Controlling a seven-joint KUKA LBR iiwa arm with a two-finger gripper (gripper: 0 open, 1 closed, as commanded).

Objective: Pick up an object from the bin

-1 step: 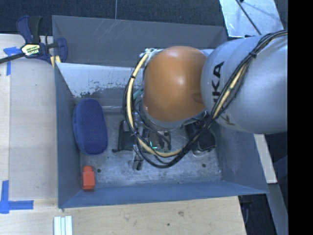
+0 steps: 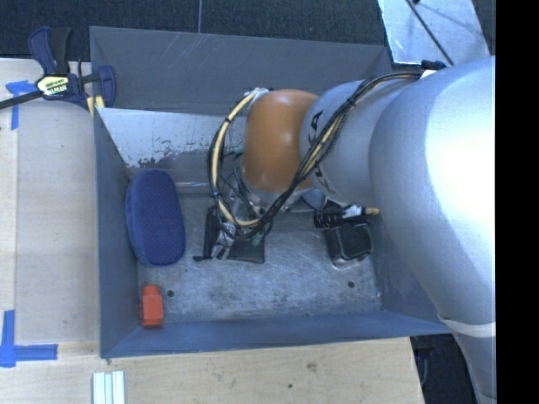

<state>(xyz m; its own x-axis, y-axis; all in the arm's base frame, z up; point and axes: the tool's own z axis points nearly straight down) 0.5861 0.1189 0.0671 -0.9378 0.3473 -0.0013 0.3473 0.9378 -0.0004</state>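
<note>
A: Which step is in hand?

B: The reach down, by my reading. The gripper (image 2: 229, 244) sits low near the middle of the bin (image 2: 112, 251), under the wrist's orange cover (image 2: 274, 141) and its loop of cables (image 2: 221, 154). Nothing has been lifted.

A: Released or clenched?

B: Cannot tell. That end of the arm is dark and crowded with cabling. I see nothing there that I could call held.

A: Where is the thing to pick?

B: No one thing is marked out. The gripper looks to stand over bare grey floor, between two candidates. A blue oval pad (image 2: 156, 217) lies to its left along the left wall, near but apart. A small black object (image 2: 349, 241) lies to its right, close under the arm and also apart.

A: What else is in the bin?

B: A small orange block (image 2: 152, 306) lies in the near-left corner, well apart from the gripper. That makes three loose things, spread out with no heap.

A: What does the next move call for?

B: My judgement is a sideways shift before any closing, since a grip here would likely catch only floor. The pad is the nearer and larger target. It is broad, so it would need a wide opening or a grip across its narrow side. The block is small and sits tight in the corner, which makes it an awkward pick.
</note>
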